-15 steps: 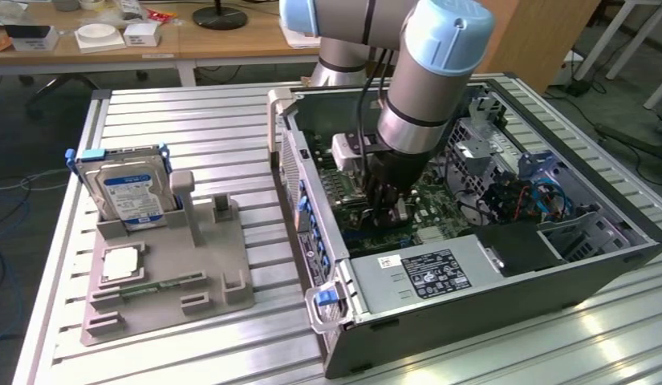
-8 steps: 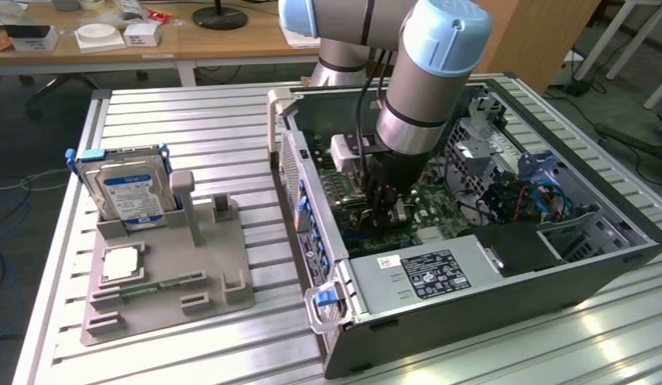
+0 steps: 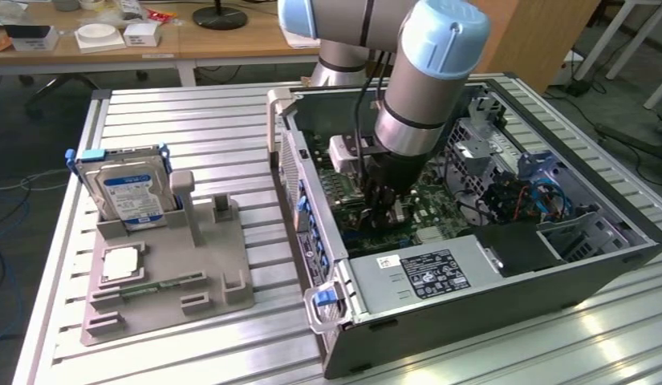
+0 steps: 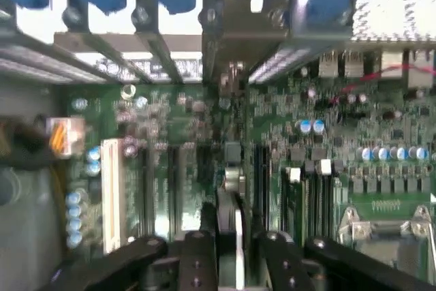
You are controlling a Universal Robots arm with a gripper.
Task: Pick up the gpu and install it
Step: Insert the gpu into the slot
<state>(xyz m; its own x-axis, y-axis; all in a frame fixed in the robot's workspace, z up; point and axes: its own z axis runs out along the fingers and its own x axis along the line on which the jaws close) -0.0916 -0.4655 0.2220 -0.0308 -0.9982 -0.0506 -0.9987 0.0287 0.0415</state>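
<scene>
In the wrist view the gpu [image 4: 229,199] appears edge-on as a thin dark card with a pale edge, running away from the camera over the green motherboard [image 4: 327,189]. My gripper [image 4: 230,240] is shut on it, one black finger [image 4: 197,260] on each side. The card stands upright among the dark expansion slots, and its far end reaches the slotted rear wall of the case. Whether it is seated in a slot I cannot tell. In the exterior view my gripper [image 3: 382,210] is deep inside the open computer case [image 3: 470,313], pointing down at the motherboard [image 3: 438,218].
A grey fixture [image 3: 218,281] on the exterior view's left holds a silver hard drive [image 3: 127,188], a square chip [image 3: 122,263] and a green memory stick [image 3: 164,282]. The case walls and a drive cage [image 3: 566,233] surround the gripper. A white slot [image 4: 112,192] lies beside the card.
</scene>
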